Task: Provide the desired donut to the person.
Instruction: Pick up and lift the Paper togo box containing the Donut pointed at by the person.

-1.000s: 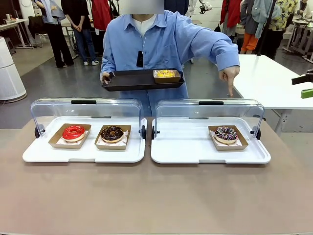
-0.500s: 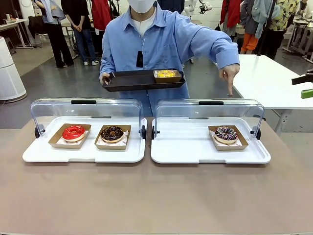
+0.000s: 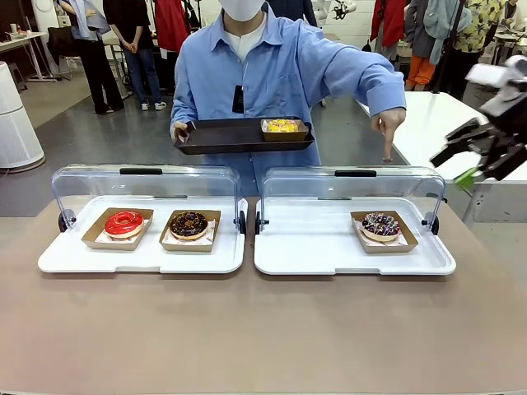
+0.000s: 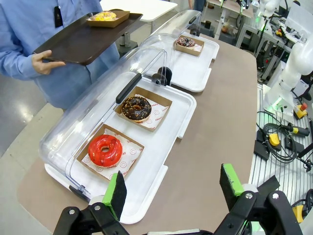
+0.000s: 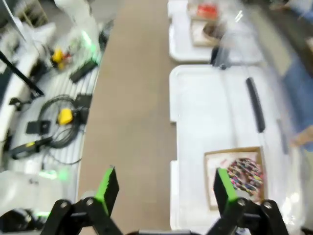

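The person (image 3: 272, 74) wore a light blue shirt over white and carried a dark brown tray (image 3: 216, 137) with a yellow-topped donut (image 3: 280, 124). On the taupe bench (image 3: 263, 329), white display trays (image 3: 140, 262) held kraft-brown cartons (image 3: 95, 235) with a glossy red donut (image 3: 123, 221), a chocolate-brown donut (image 3: 188, 224) and a dark sprinkled donut (image 3: 380, 223) flecked in many colours. The left pincer (image 4: 172, 185) and right pincer (image 5: 165, 186) were black with green pads (image 4: 116, 188).
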{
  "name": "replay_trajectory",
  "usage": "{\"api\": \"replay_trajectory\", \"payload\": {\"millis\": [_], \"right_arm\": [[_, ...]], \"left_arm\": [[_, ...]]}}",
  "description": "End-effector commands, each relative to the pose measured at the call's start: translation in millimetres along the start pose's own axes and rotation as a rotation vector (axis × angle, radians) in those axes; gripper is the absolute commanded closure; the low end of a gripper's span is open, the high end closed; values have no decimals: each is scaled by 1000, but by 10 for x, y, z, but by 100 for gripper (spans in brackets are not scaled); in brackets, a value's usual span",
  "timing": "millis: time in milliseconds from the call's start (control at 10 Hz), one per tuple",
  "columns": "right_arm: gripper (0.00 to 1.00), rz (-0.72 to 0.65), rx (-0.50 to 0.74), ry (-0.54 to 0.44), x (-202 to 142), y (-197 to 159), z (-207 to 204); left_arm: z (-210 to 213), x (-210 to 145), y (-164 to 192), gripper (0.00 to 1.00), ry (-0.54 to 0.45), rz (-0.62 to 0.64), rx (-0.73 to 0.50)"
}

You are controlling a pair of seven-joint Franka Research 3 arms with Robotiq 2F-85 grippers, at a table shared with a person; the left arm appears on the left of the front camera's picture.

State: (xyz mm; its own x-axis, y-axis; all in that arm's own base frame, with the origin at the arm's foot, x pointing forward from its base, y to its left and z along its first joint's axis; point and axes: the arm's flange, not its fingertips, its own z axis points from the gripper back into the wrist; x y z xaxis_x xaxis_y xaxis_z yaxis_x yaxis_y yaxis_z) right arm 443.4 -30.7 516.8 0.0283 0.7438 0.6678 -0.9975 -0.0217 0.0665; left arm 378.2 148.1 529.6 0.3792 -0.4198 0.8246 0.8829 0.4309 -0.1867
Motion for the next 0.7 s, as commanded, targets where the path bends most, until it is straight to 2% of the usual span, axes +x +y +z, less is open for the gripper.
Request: {"api": "replay_trajectory", "payload": {"millis": [0, 200, 400, 600], "right_arm": [[0, 1, 6, 161, 155, 62, -380], [0, 33, -5, 279, 323, 101, -716], [0, 62, -55, 395, 328, 95, -992], [0, 60, -71, 439, 314, 60, -1131]], "left_arm": [[12, 6, 0, 0, -22, -8, -4], [12, 6, 0, 0, -22, -8, -4], [12, 6, 0, 0, -22, -8, -4], [12, 6, 0, 0, -22, -8, -4]]}}
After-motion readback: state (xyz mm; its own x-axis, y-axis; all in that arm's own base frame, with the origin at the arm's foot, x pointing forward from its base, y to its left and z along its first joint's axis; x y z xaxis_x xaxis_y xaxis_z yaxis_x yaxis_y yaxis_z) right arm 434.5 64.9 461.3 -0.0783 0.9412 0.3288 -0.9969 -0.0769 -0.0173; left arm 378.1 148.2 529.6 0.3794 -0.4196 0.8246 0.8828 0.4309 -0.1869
